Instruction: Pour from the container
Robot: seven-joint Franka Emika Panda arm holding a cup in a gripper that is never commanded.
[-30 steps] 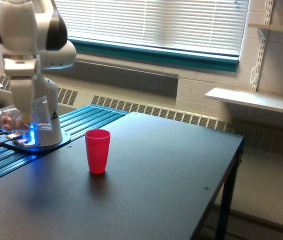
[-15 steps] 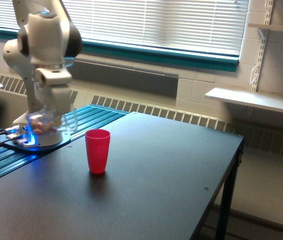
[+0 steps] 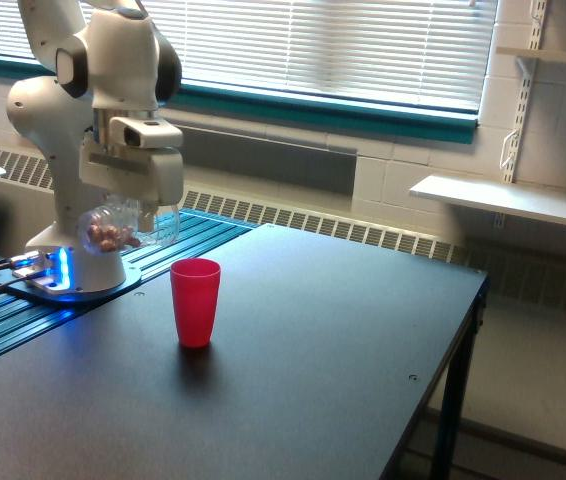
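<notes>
Above the table [image 3: 313, 330], the end effector [image 3: 135, 218] grips a tilted clear cup [image 3: 128, 227] of pinkish pieces.

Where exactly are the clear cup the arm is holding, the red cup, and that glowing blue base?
clear cup [image 3: 123, 226], exterior view, on its wall over the brownish-pink pieces.
red cup [image 3: 195, 305], exterior view, middle of its side wall.
arm's base [image 3: 61, 272], exterior view, beside the blue light.

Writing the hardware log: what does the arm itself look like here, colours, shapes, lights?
The arm has a glossy white shell in rounded, bulbous segments, with black bands at the joints. The wrist ends in a boxy white gripper housing. Its white round base sits on a dark plate and glows blue low down. Cables but no readable markings are visible.
</notes>
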